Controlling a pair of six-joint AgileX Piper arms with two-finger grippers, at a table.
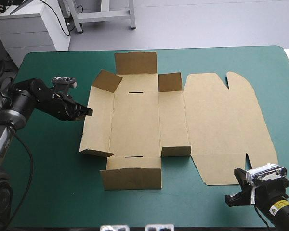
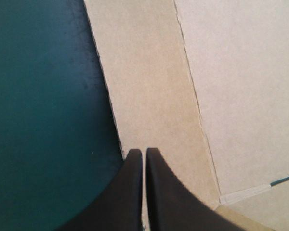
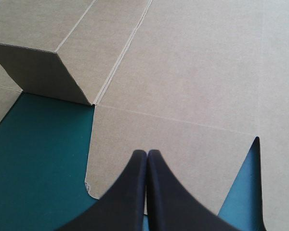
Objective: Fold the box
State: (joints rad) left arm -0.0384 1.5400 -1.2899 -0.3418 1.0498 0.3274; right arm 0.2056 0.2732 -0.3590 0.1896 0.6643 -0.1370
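Observation:
The brown box lies as a cut sheet in the middle of the table. Its wide lid panel is flat on the right, and several small flaps stand up at the corners. The left wall is tilted slightly up. My left gripper is shut, its tip at the outer edge of that wall, as the left wrist view shows. My right gripper is shut by the lid's near edge. In the right wrist view it hovers over the lid's near flap, beside a raised flap.
Teal-green cover shows to the left of the box and along the near side. A narrower strip runs behind the box to the table's far edge. The lid's edge reaches close to the table's right side.

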